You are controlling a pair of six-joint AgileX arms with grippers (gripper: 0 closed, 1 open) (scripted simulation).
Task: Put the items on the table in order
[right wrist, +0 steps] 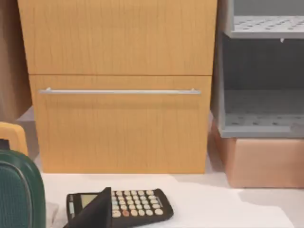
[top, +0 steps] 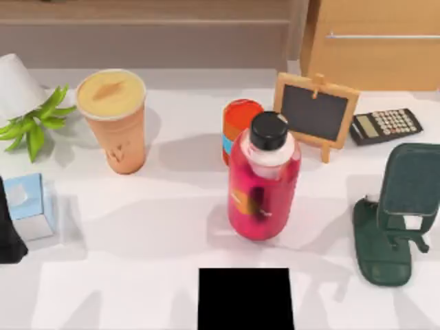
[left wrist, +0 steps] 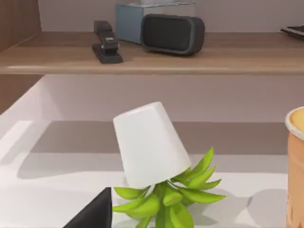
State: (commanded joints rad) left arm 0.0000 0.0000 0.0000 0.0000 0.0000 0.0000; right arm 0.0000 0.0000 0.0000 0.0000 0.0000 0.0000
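Black left arm (top: pixel 8 237): at the table's (top: pixel 137 227) left edge, touching or just beside the tissue box (top: pixel 31 204).
Left gripper (left wrist: pixel 95 213): a dark wedge low in its wrist view, facing the tipped white plant pot (left wrist: pixel 149 145); whether it is open or closed cannot be told.
Tissue box from the arm: immediately towards the table's middle, its long side seemingly running front to back.
Cup (top: pixel 113 120): upright, open-topped, farther back and to the right, near the plant's leaves (top: pixel 34 124).
Right gripper (right wrist: pixel 95 211): short of the calculator (right wrist: pixel 128 204) on the right side; grip state cannot be told.
Nearer arm: the left, judging by position, for both box and cup.
Between the arms: red bottle (top: pixel 262 179), well apart from the box.
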